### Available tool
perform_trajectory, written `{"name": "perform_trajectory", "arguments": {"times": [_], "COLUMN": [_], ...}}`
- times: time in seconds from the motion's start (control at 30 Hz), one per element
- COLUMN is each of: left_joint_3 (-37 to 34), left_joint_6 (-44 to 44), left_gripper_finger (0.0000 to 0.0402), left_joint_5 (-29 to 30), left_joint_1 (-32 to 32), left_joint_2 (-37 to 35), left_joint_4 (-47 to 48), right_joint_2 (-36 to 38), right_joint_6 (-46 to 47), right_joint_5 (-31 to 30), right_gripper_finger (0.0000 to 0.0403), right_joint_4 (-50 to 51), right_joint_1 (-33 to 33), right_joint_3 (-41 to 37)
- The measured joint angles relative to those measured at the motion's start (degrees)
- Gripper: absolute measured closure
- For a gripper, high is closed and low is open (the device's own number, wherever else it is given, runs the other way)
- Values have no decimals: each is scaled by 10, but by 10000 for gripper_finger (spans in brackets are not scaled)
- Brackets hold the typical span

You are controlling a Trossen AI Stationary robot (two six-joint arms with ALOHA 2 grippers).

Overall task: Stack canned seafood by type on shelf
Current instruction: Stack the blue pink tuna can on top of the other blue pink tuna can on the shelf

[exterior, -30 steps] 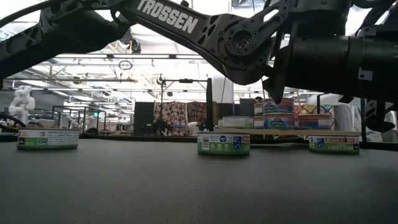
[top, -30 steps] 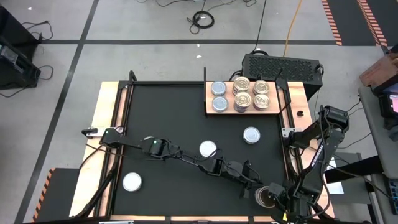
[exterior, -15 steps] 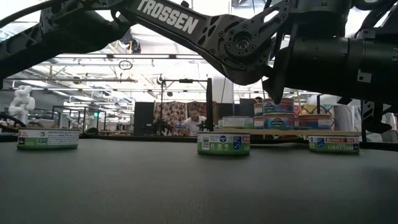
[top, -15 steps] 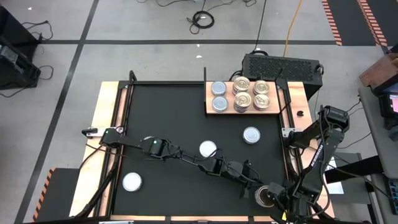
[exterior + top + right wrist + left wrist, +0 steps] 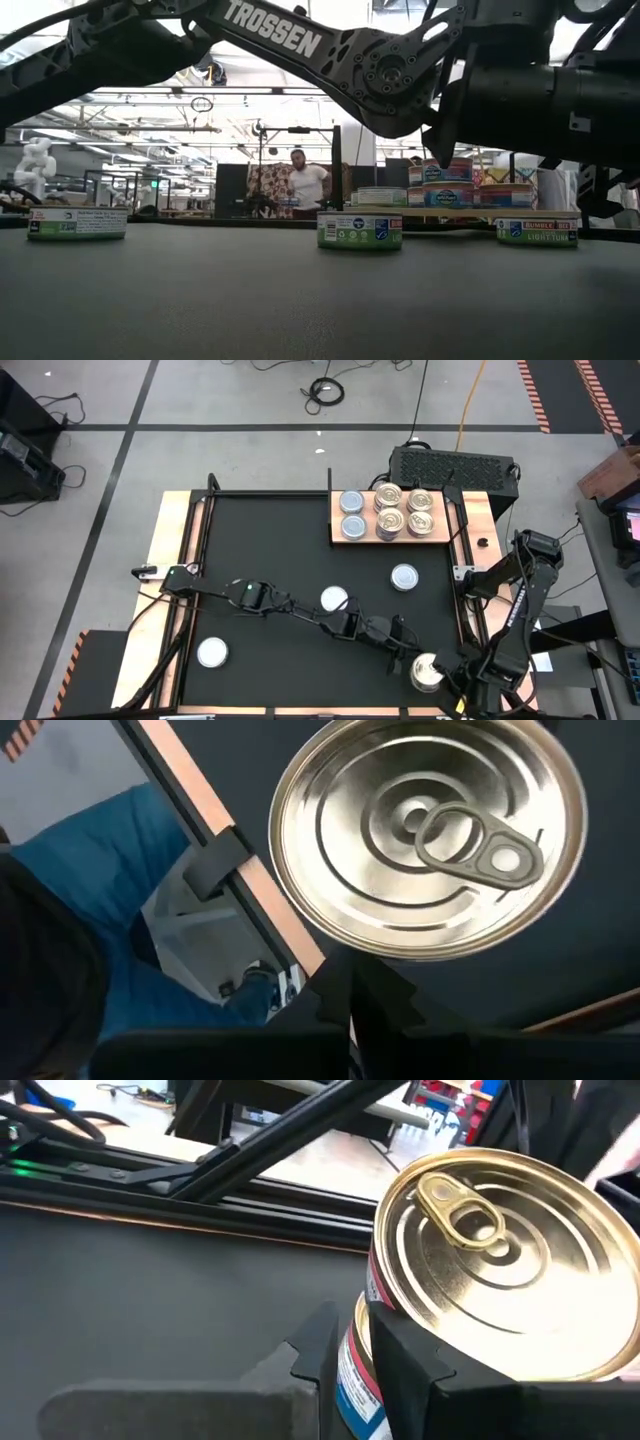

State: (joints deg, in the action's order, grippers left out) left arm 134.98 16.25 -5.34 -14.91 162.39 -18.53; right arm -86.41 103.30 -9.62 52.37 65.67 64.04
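black jointed arms (image 5: 300,610), white "trossen" lettering (image 5: 272,27), round screw-ringed joint, possibly matte metal

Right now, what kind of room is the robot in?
Probably a big workshop or robot lab, not a shop. The floor is bare grey with loose cables and striped tape, and past the table there is a wide hall with ceiling lights.

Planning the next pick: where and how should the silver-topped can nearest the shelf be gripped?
Grip that can across its short side wall, coming straight down from above. It lies flat and upright on the mat, apart from the other cans, so both sides are free. Its lid is flat and gives no hold, and the wall is low, so the fingers should go down close to the mat.
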Motion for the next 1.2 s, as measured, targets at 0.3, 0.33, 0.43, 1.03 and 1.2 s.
{"name": "perform_trajectory", "arguments": {"times": [0.3, 0.33, 0.43, 1.03, 1.2], "left_joint_3": [0, 0, 0, 0, 0], "left_joint_6": [-2, -4, -2, 0, 0], "left_gripper_finger": [336, 336, 336, 336, 336], "left_joint_5": [-7, -8, -15, -42, -42], "left_joint_1": [10, 12, 17, 43, 53], "left_joint_2": [-4, -5, -13, -40, -40], "left_joint_4": [11, 16, 41, 135, 159], "right_joint_2": [0, 0, 0, -16, -16], "right_joint_6": [10, 10, 8, -17, -45], "right_joint_5": [-18, -18, -20, -23, -13], "right_gripper_finger": [403, 403, 403, 403, 403], "right_joint_4": [30, 36, 48, 90, 95], "right_joint_1": [-2, -3, -7, -34, -58], "right_joint_3": [0, 0, 0, -1, -26]}}
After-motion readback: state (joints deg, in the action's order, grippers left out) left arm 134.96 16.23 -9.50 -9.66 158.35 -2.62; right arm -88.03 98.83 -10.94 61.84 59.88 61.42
